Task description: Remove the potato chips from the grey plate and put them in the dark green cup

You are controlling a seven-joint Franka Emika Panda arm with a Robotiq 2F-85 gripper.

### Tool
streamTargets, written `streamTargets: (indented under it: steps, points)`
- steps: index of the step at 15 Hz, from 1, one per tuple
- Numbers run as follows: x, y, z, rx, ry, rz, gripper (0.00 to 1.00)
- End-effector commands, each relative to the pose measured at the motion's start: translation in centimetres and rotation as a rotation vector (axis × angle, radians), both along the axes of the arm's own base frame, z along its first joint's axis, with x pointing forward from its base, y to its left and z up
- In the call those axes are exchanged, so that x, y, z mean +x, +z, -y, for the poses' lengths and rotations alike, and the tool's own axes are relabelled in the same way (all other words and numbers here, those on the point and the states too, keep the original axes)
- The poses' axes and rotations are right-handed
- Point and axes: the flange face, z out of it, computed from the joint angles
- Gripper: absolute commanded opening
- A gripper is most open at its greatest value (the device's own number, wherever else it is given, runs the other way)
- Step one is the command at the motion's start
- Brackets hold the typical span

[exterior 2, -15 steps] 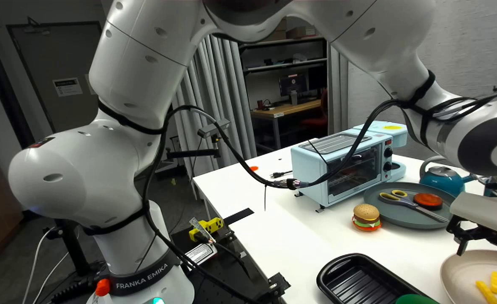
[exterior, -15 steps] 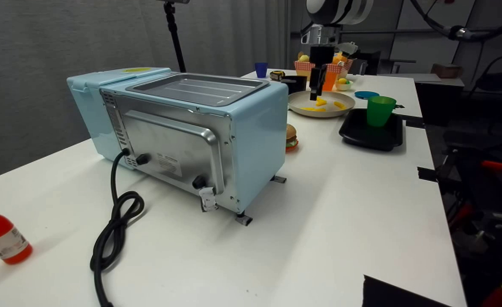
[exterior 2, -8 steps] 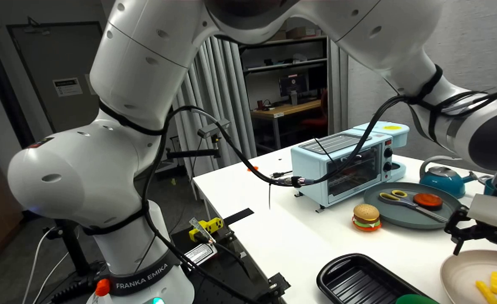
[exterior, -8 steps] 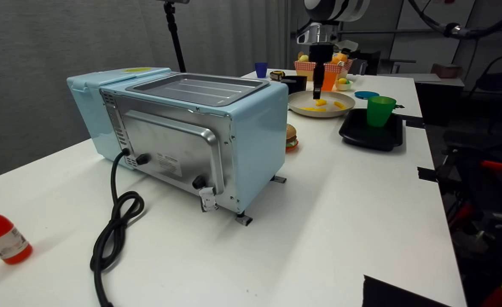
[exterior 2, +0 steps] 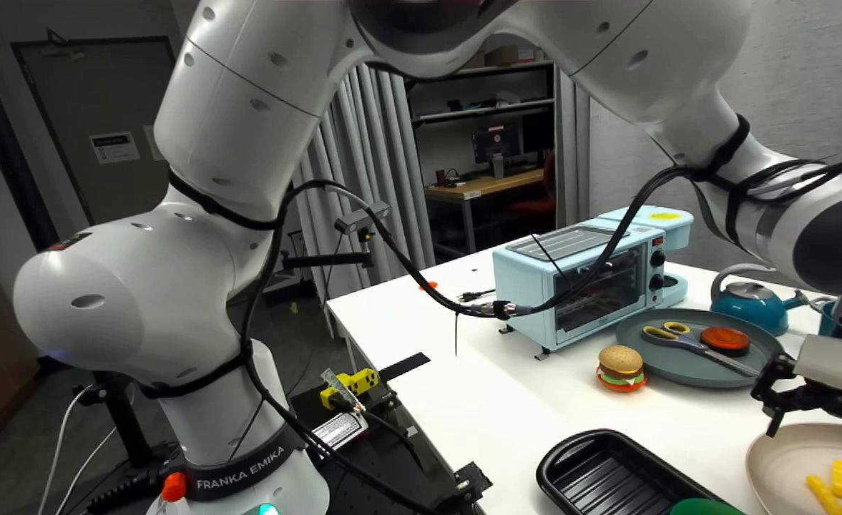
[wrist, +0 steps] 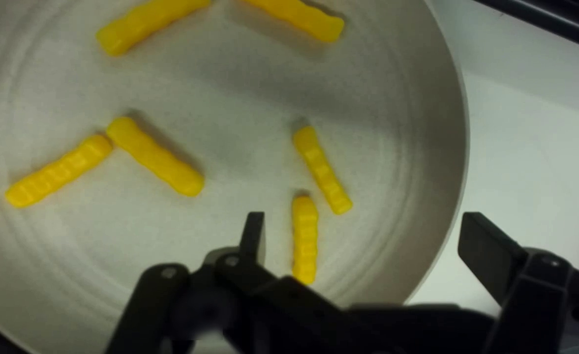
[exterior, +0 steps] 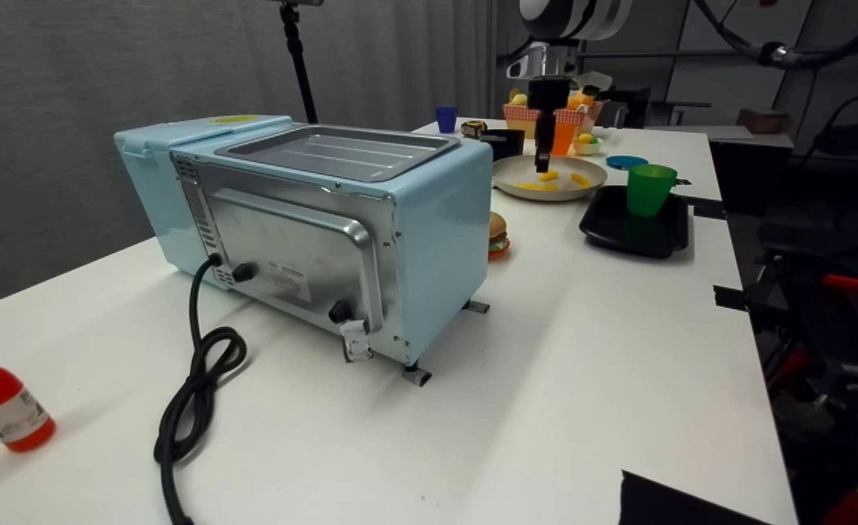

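Near me on the desk [exterior: 618, 328], a blue oven [exterior: 447, 233]; beyond, a green cup [exterior: 647, 191] upright in a black tray [exterior: 622, 240]; farther, yellow chips [wrist: 155, 156] lie on the grey plate [wrist: 235, 98], the pincer [wrist: 363, 234] over it, spread wide.

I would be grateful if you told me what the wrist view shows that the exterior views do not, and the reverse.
Wrist view only: six distinct potato chips, and the two black fingers spread apart.
Exterior views only: the dark green cup, the blue toaster oven and the white robot arm.
Shared: the grey plate, at least some of its chips, and the gripper.
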Motion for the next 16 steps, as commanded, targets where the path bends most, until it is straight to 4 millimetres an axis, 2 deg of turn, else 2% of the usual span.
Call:
streamTargets:
  steps: [1, 8, 16]
  points:
    - [0.5, -0.4, 0.9, -0.005, 0.095, 0.002, 1.0]
    - [0.6, -2.1, 0.9, 0.055, 0.34, 0.02, 1.0]
    - [1.4, -3.5, 0.3, 0.03, 0.634, 0.072, 1.0]
